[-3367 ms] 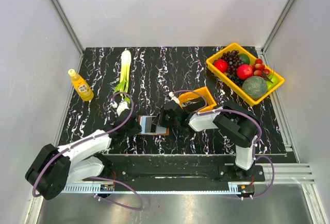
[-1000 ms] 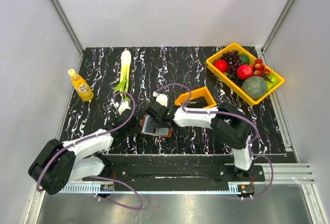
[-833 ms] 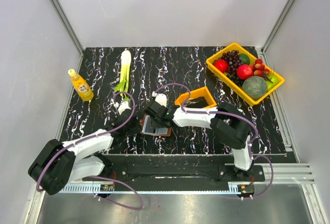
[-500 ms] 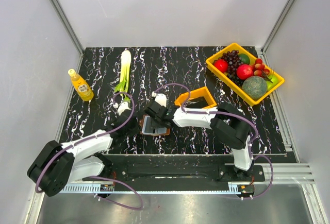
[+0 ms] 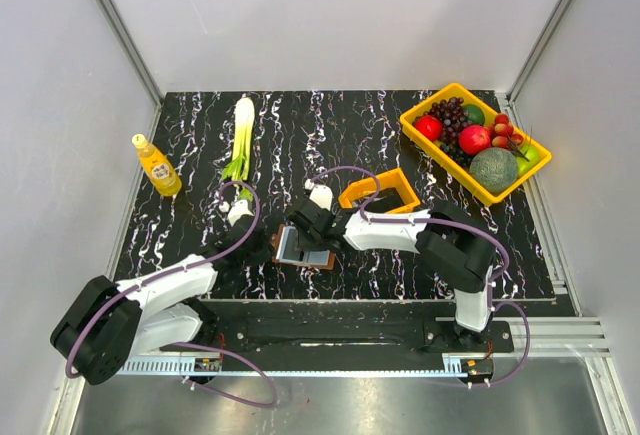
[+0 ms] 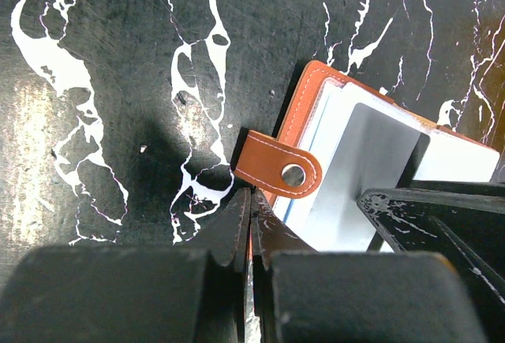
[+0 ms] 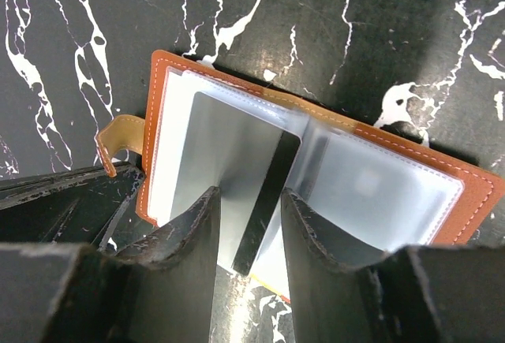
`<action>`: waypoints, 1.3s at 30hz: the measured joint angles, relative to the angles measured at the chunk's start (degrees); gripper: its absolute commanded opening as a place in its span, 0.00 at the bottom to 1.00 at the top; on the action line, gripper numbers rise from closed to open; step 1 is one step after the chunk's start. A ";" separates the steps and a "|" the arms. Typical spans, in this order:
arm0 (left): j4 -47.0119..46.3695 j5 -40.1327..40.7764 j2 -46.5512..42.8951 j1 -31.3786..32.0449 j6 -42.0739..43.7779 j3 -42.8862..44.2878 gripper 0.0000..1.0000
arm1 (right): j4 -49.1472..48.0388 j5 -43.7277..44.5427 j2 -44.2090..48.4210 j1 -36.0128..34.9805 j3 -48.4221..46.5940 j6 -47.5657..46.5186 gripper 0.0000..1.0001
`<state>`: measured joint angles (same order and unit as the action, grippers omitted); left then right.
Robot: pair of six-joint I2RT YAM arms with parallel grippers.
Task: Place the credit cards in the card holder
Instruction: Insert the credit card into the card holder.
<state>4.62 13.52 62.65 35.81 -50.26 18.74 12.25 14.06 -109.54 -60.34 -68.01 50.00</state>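
right gripper (image 7: 248, 201) shifted right, parted over glossy grey rectangular card (image 7: 225, 142).

card (image 7: 229, 146) end behind jaws, card holder (image 7: 379, 185) near edge too (right wrist)

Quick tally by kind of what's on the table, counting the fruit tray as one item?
Bins: 2 (fruit tray, small orange bin)
Bottle: 1
Leek: 1
Card holder: 1
Grey card clearly visible: 1
Total: 6
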 measured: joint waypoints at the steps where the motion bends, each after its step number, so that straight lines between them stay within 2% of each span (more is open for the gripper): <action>1: 0.00 0.00 -0.04 0.00 -0.02 -0.04 0.00 | 0.00 0.13 0.24 0.02 0.17 0.28 0.41; 11: 0.04 0.00 -0.09 0.04 -0.26 -0.04 0.00 | 1.01 0.09 1.31 0.02 0.68 1.29 0.38; 17: 0.04 0.00 -0.09 0.04 -0.26 -0.04 0.00 | 0.66 -1.20 1.29 0.02 0.68 1.11 0.33; 36: 0.04 0.02 -0.33 0.04 -0.17 -0.22 0.00 | -3.54 -3.91 -0.68 0.02 -0.17 -3.61 0.38; 39: 0.02 0.02 -0.33 0.04 -0.17 -0.26 0.00 | -5.27 -3.74 -0.68 0.02 0.59 -4.66 0.33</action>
<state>4.64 13.54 62.33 35.86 -50.43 18.48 6.98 10.33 -110.21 -60.31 -67.42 45.34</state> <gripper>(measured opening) 0.020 0.367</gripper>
